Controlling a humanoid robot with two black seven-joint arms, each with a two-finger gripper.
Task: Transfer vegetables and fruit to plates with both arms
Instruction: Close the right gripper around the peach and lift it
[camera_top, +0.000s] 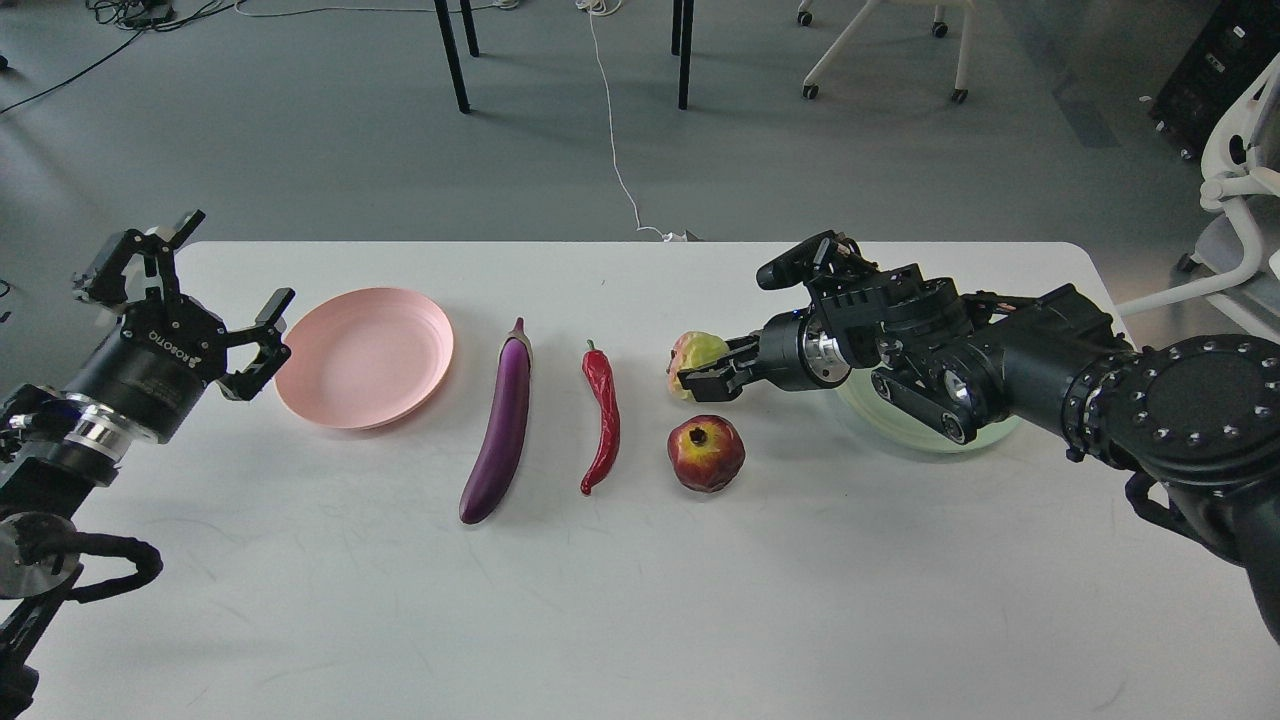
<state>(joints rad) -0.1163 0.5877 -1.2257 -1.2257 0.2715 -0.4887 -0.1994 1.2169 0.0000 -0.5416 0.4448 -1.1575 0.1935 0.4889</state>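
A purple eggplant and a red chili pepper lie side by side at the table's middle. A red pomegranate stands to their right, with the yellow-green fruit just behind it. The pink plate lies at the left, bare. The mint green plate lies at the right, mostly hidden under my right arm. My right gripper is partly closed, its lower finger against the front of the yellow-green fruit. My left gripper is open and empty, just left of the pink plate.
The white table's front half holds nothing. Past its far edge are grey floor, black table legs, a white cable and wheeled chairs. A white chair stands at the right.
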